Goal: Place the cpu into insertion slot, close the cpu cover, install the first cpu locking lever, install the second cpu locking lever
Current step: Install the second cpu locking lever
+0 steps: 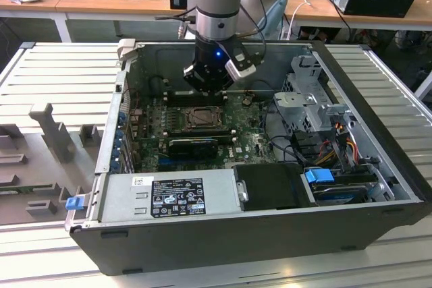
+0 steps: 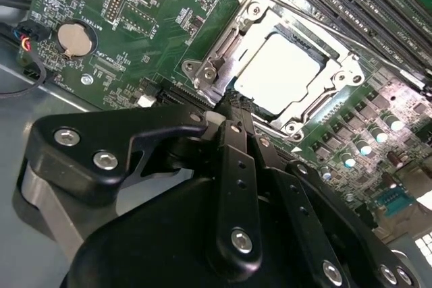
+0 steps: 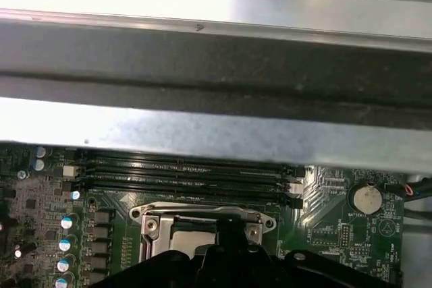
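Note:
The cpu (image 2: 280, 69) is a pale square lying flat in the insertion slot (image 1: 202, 118) on the green board. The cpu cover (image 2: 335, 65), a metal frame with a cut-out centre, lies down around the chip. In the second wrist view my gripper (image 2: 233, 104) has its black fingers together, with nothing visible between them. Its tip sits at the socket's edge, close to a small metal lever end (image 2: 209, 72). In the exterior view the gripper (image 1: 208, 89) hangs just over the far side of the socket. The first wrist view shows the socket (image 3: 202, 228) partly behind the gripper body.
Long black memory slots (image 3: 182, 173) run beside the socket, under the case's metal wall (image 3: 216, 133). A coin battery (image 3: 366, 198) sits on the board. A grey power supply (image 1: 175, 197), a drive cage (image 1: 314, 109) and loose cables (image 1: 277, 133) crowd the case.

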{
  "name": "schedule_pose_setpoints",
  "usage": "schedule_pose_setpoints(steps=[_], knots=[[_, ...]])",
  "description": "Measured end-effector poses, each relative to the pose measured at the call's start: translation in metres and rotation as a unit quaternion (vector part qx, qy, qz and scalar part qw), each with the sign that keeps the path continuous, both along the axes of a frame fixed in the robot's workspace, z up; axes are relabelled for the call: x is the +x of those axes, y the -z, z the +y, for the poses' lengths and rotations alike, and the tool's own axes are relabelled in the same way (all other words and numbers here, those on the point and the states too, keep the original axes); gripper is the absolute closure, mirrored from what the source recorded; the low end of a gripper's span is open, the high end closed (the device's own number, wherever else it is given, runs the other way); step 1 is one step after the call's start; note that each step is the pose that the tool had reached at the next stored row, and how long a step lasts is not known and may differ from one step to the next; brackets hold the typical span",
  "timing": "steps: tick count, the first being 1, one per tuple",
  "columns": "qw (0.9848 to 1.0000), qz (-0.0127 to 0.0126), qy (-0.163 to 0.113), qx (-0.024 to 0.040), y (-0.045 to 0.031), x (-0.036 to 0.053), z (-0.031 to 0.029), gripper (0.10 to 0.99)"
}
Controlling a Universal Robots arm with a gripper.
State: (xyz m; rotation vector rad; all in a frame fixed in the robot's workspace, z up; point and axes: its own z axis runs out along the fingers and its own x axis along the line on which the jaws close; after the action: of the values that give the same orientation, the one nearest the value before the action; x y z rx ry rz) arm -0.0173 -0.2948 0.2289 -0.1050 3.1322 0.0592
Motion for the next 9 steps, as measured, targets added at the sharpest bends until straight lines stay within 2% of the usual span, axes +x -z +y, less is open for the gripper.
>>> schedule_pose_setpoints(steps=[4,9], knots=[[1.0,0.0,0.0,-0.0018,-0.0073,0.0,0.0,0.98],[1.0,0.0,0.0,-0.0018,-0.0077,0.0,-0.0061,0.98]])
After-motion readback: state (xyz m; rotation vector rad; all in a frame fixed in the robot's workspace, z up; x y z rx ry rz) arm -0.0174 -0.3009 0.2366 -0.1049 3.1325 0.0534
